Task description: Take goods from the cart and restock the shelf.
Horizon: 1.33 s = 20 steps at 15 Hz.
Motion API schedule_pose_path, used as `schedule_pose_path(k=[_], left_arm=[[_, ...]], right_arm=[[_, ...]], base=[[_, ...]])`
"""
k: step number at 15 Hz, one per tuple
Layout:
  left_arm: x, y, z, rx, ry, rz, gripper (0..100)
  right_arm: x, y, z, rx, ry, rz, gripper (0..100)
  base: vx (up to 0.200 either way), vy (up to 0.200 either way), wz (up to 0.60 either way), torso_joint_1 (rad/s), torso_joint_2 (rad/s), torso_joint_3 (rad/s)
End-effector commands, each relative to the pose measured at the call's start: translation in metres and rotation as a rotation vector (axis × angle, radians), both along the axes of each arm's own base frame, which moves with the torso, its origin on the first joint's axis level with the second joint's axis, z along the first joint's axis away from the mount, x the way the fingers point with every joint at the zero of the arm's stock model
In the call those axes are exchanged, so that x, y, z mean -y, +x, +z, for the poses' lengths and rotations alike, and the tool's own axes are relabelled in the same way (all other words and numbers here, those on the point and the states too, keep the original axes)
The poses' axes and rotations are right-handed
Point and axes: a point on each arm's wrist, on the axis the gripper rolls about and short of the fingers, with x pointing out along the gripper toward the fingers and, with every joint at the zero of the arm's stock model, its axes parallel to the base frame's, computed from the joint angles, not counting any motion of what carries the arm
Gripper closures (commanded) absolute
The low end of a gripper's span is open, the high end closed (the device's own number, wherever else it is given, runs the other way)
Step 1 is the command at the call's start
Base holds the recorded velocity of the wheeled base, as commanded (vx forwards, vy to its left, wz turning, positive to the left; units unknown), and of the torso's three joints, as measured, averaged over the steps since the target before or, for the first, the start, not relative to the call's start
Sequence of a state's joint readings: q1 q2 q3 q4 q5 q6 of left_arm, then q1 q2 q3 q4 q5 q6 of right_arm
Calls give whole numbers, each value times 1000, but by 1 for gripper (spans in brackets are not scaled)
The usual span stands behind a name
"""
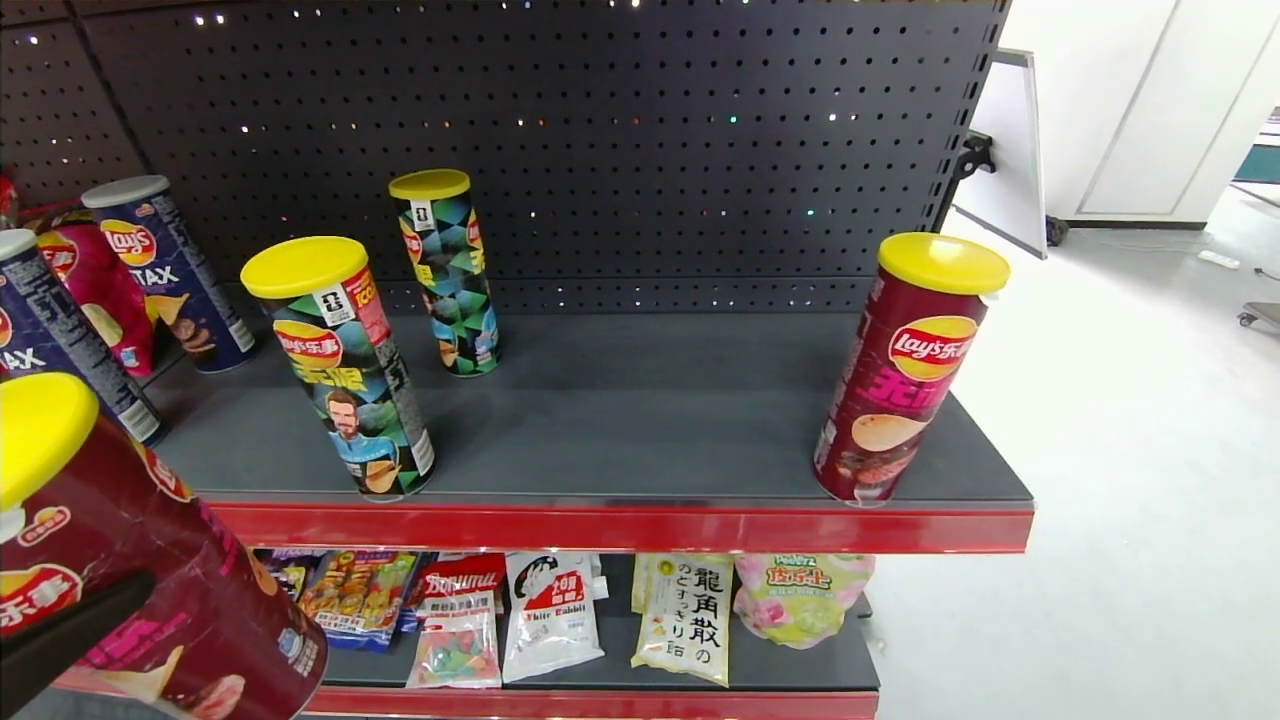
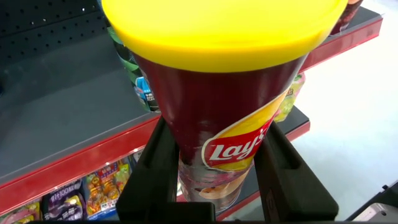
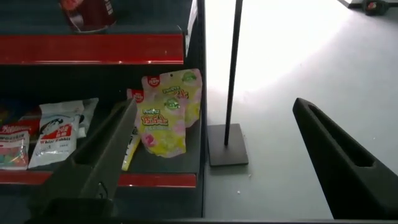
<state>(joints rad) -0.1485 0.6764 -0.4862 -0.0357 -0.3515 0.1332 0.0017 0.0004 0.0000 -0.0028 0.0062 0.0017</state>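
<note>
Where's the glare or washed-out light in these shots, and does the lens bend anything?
Head view: light specks shine through the pegboard holes; the red can at far right leans outward. Right wrist view: the floor is washed out white. Left wrist view: the lid of the held can looms large.

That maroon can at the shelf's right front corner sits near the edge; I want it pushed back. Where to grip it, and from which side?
Probably best: grip the maroon can around its mid-body, below the yellow lid, coming from the open front with the jaws level on either side. It stands upright and round; the pegboard closes off the back.
</note>
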Motion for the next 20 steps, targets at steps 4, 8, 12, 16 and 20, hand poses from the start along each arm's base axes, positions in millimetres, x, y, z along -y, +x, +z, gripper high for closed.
schedule_pose_path(k=[4, 8, 12, 16, 20], left_arm=[[0, 1, 0, -3, -1, 0, 100], [0, 3, 2, -6, 0, 6, 100], [4, 23, 16, -29, 1, -3, 100], [16, 65, 36, -53, -5, -112, 100], [37, 104, 40, -72, -3, -204, 100]], right_arm=[[0, 0, 0, 1, -2, 1, 0], [0, 0, 0, 1, 0, 1, 0], [0, 0, 0, 1, 0, 0, 0], [0, 0, 0, 1, 0, -2, 0], [0, 0, 0, 1, 0, -2, 0]], base=[[0, 0, -600, 8, 1, 4], [0, 0, 0, 0, 0, 0], [0, 0, 0, 0, 0, 0], [0, 0, 0, 0, 0, 0], [0, 0, 0, 0, 0, 0]])
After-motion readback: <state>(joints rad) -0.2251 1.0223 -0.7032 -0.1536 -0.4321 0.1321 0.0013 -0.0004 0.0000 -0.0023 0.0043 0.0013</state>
